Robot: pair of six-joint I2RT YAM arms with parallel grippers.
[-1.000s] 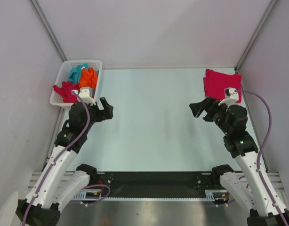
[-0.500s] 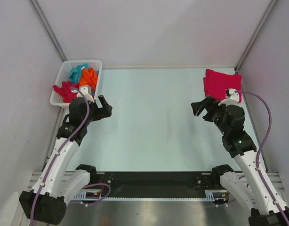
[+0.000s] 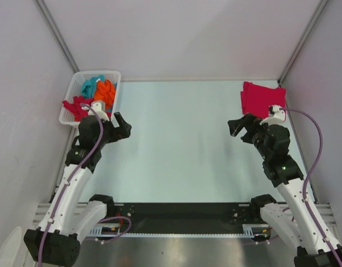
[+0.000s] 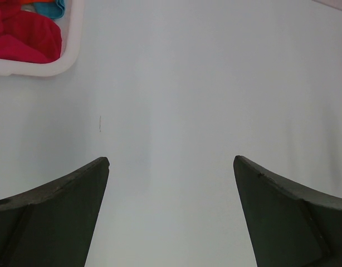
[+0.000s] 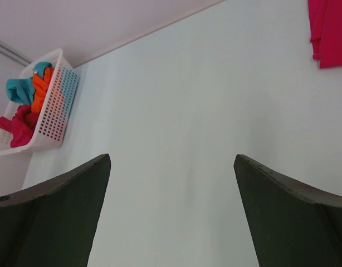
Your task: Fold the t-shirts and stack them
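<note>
A folded crimson t-shirt (image 3: pixel 260 97) lies at the table's back right corner; its edge shows in the right wrist view (image 5: pixel 328 30). In the white lattice basket (image 3: pixel 116 84) at the back left are a teal t-shirt (image 3: pixel 91 86), an orange t-shirt (image 3: pixel 106 92) and a crumpled crimson t-shirt (image 3: pixel 77 105). My left gripper (image 3: pixel 123 125) hangs open just right of the basket, over bare table, nothing between its fingers (image 4: pixel 59 206). Open and empty too, my right gripper (image 3: pixel 237 125) hovers just in front of the folded shirt.
The pale table (image 3: pixel 182 139) is fenced by grey walls at left, back and right. The basket's rounded corner (image 4: pixel 68 53) sits at the top left of the left wrist view. A black rail (image 3: pixel 182 214) with the arm bases runs along the near edge.
The left gripper has barely moved. The right arm has barely moved. Both grippers stay open.
</note>
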